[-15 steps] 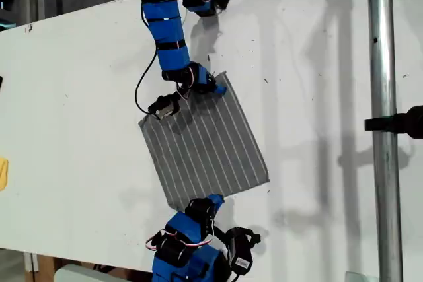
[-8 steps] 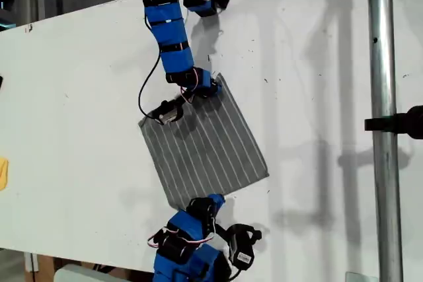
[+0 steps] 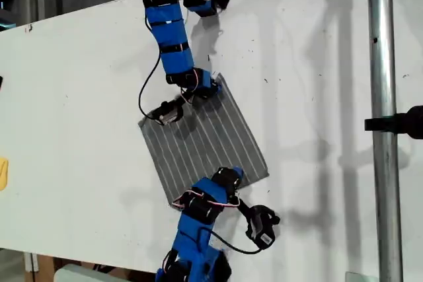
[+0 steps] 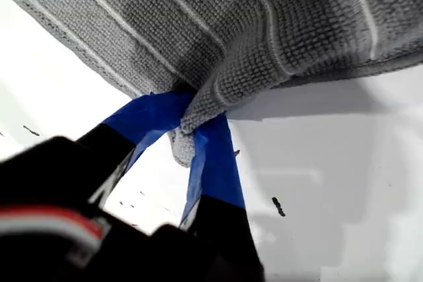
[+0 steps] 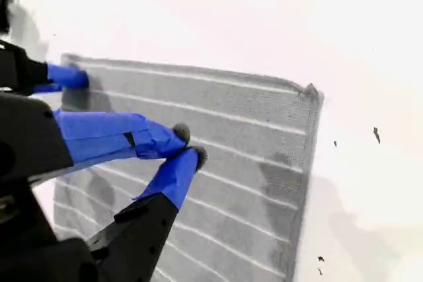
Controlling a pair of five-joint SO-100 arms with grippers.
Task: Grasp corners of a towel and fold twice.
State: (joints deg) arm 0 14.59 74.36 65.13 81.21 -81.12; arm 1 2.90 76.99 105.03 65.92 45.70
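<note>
Blue-taped, my first gripper (image 4: 198,123) is clenched on a corner (image 4: 185,140) of the thin grey white-striped towel (image 3: 201,140). Farther across that cloth, flat on the white tabletop (image 3: 79,97), my second gripper (image 5: 185,144) hovers, jaws nearly together, grasping nothing.

My first gripper (image 4: 192,120) is pinched tight on a towel (image 4: 264,24) corner; my second gripper (image 5: 188,144) hovers, tips nearly touching.

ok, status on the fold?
My first gripper clamped on one corner of the towel. My second gripper over the towel, jaws nearly closed, gripping nothing. Towel flat, unfolded. Nothing in the way.
</note>
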